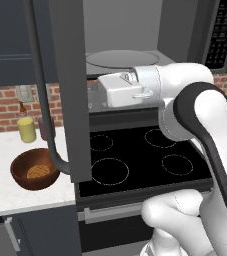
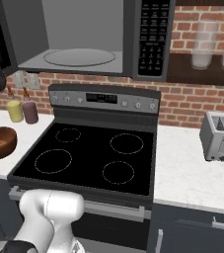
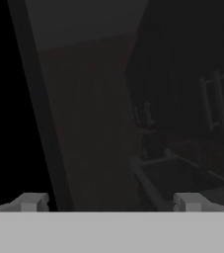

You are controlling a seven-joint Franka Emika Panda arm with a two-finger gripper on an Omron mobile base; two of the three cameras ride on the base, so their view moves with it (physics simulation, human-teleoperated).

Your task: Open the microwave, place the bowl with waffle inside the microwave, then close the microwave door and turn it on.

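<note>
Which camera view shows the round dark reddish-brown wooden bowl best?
The left base view: the round dark reddish-brown wooden bowl appears whole, waffle inside. The right base view crops the bowl at its left edge.

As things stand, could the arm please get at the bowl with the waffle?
Probably not directly: the open microwave door hangs between the gripper and the bowl on the counter, so the arm would likely have to go around it.

Black stove (image 2: pixel 91 158) between white counters (image 2: pixel 192 173); silver toaster (image 2: pixel 219 136) right; two jars (image 2: pixel 22 111) by brick wall (image 2: pixel 192 106).
</note>
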